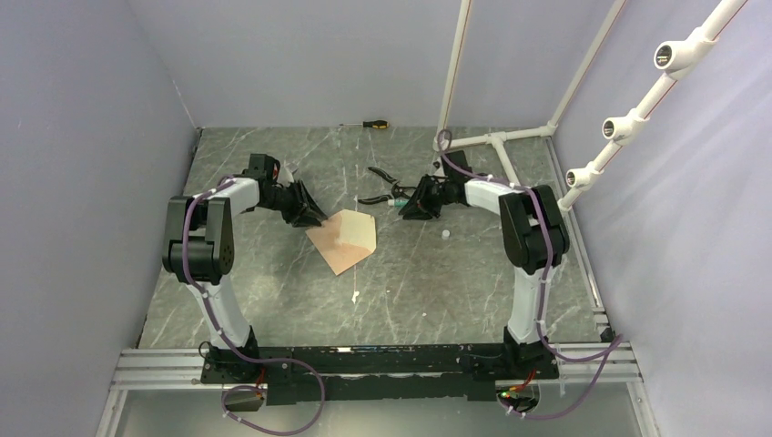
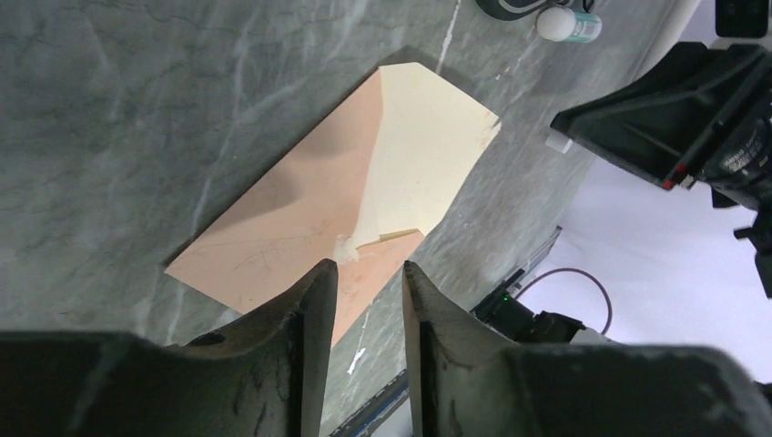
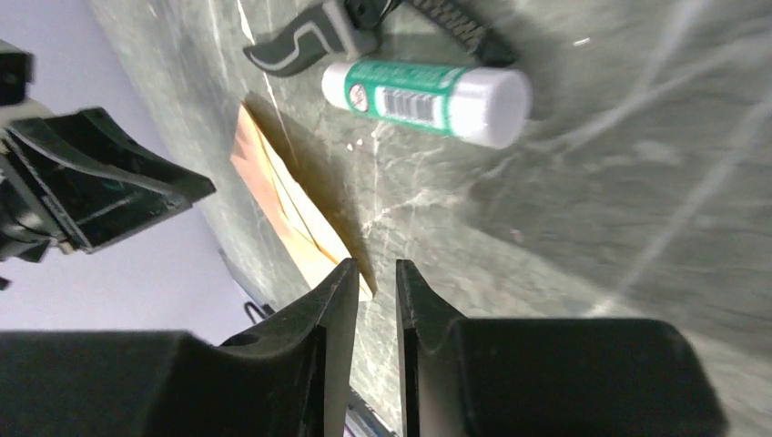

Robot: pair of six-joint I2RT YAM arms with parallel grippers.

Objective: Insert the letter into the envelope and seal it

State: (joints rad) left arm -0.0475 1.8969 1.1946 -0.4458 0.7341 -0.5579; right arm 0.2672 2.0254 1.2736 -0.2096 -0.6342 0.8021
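Kraft-brown paper envelope [image 1: 341, 241]: lying flat on the grey marbled table [image 1: 437, 273] between both arms, cream pointed flap open, so not sealed yet. Can't spot any loose salmon-brown letter sheet, so probably tucked inside already, just guessing. Left gripper [image 2: 369, 266] by its left corner and right gripper [image 3: 376, 264] near the green-and-white glue stick [image 3: 428, 91]: both narrowly open, holding nothing.

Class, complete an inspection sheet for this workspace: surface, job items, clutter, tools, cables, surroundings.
Surface: grey marbled table.
Job's things: envelope mid-table, cream flap open; letter not seen separately.
Clutter: glue stick, pliers, screwdriver, white scraps.
Tools: left tool open over envelope's edge; right tool slightly open, empty, near glue stick.
Cables: purple cables along both arms.
Surroundings: lilac walls, white pipe frame at right.
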